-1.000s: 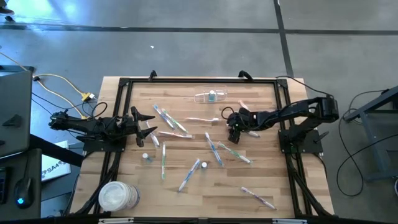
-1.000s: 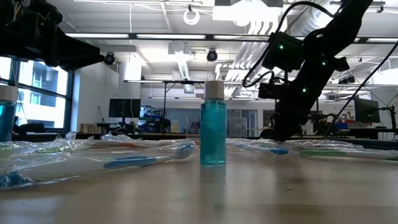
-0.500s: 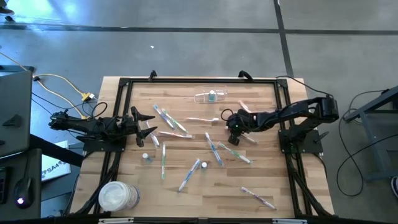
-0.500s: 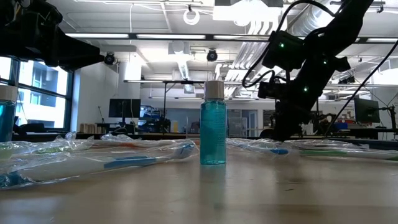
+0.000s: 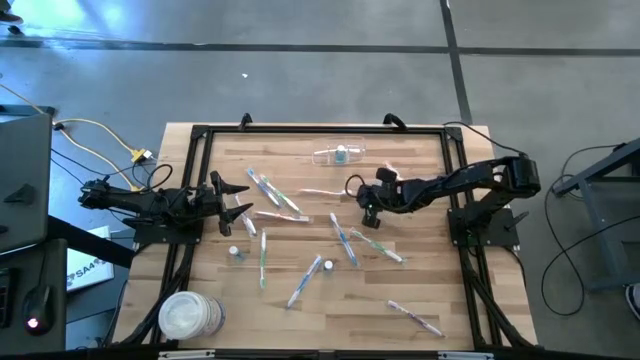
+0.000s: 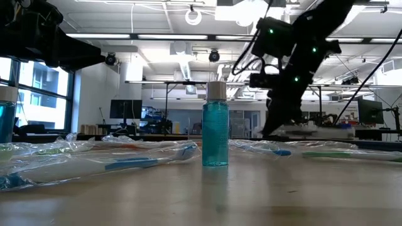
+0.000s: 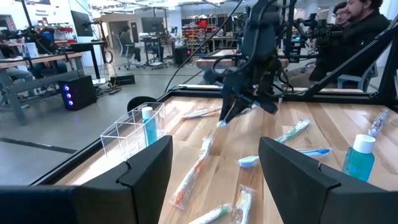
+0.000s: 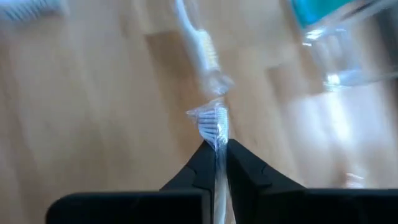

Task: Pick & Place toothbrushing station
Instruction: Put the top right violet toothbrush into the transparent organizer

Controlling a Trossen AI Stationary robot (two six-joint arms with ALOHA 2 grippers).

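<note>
Wrapped toothbrushes (image 5: 345, 240) and small white-capped blue bottles lie scattered over the wooden table. A clear plastic case (image 5: 338, 154) lies near the far edge with a white-capped blue bottle inside. A blue bottle (image 6: 215, 125) stands upright on its base. My right gripper (image 5: 368, 204) hangs over the table's middle right, shut on a wrapped toothbrush (image 6: 314, 132). My left gripper (image 5: 245, 200) stays at the table's left, level and open, with nothing between its fingers (image 7: 149, 168). My right gripper pinches the wrapped toothbrush just below its bristled head between its two fingertips. The fingers slant down from the table's right, and the wrapper runs back between them. In the low view the toothbrush trails about level below the arm, raised above the table.
A round tub with a white lid sits at the near left corner. A black frame (image 5: 320, 128) runs round the table. More wrapped toothbrushes (image 5: 415, 318) lie near the front right. A person (image 7: 364, 31) sits beyond the table's right side.
My right gripper has shut on the wrapped toothbrush, then risen and gone a little toward the table's left while tipping and rolling. The toothbrush has come up off the table with it.
</note>
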